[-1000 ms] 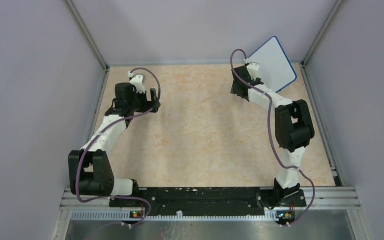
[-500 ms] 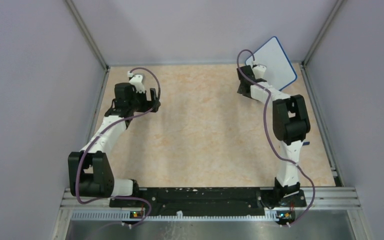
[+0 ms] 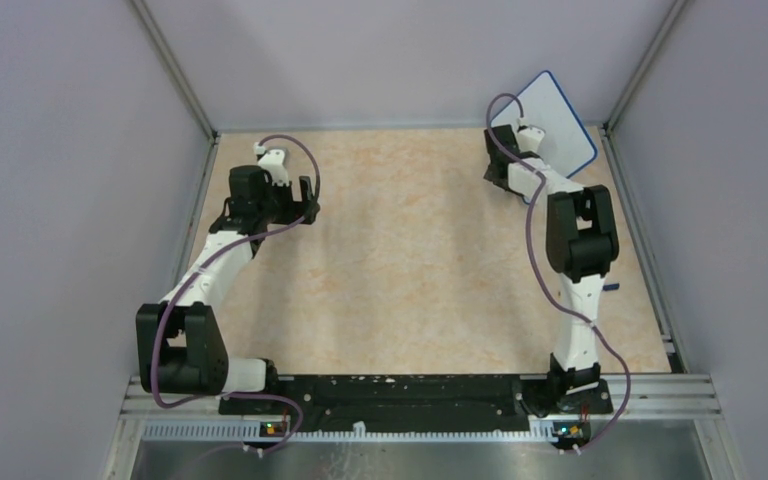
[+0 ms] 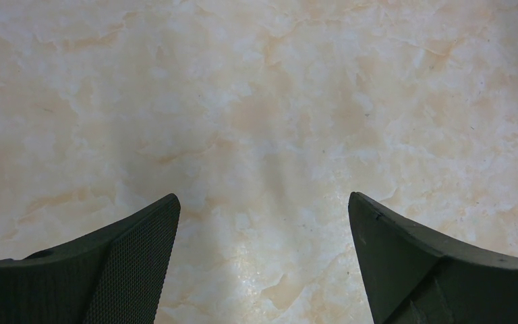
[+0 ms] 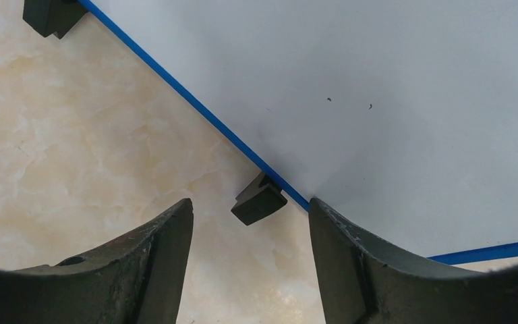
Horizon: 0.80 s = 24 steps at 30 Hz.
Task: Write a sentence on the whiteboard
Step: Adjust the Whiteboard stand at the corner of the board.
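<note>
Beige marbled table [image 3: 410,260] fills your view, lilac walls [image 3: 60,200] around. Whiteboard [image 3: 563,120] stands tilted at far right corner. Your left gripper [image 4: 263,198] hangs over table, fingers wide. Your right gripper [image 5: 249,204] at board's bottom edge, fingers spread, small black foot [image 5: 258,200] seen between them.

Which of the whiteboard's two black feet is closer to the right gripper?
The foot just ahead of the right gripper's fingers; the other foot sits farther along the whiteboard's blue edge.
</note>
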### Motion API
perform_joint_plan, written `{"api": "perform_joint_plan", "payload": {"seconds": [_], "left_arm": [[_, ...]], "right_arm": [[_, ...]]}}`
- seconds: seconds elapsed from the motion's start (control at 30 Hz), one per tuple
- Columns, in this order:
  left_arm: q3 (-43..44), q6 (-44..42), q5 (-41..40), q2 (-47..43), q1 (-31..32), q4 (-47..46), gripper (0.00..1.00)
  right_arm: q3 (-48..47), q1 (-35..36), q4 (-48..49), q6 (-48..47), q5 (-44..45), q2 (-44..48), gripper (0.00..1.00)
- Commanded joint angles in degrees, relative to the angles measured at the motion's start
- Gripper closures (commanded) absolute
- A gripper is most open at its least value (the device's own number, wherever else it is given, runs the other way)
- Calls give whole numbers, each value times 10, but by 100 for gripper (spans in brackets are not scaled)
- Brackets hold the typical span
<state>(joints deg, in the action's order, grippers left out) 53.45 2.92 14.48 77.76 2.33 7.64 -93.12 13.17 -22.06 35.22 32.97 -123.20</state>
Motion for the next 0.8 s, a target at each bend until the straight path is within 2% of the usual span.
{"api": "perform_joint_plan", "payload": {"seconds": [0.0, 0.2, 0.5, 0.7, 0.77], "left_arm": [[4, 5, -7, -7, 2, -23, 1], [5, 8, -8, -2, 2, -24, 1], [4, 9, -12, 2, 2, -25, 1], [4, 11, -11, 7, 2, -27, 1], [6, 12, -10, 9, 2, -27, 1]], "right_arm": [[-19, -22, -1, 11, 16, -14, 39], [-43, -23, -19, 19, 13, -35, 42], [-83, -23, -52, 26, 24, -73, 53], [-58, -24, -40, 33, 2, -60, 57], [-72, -24, -47, 28, 12, -68, 63]]}}
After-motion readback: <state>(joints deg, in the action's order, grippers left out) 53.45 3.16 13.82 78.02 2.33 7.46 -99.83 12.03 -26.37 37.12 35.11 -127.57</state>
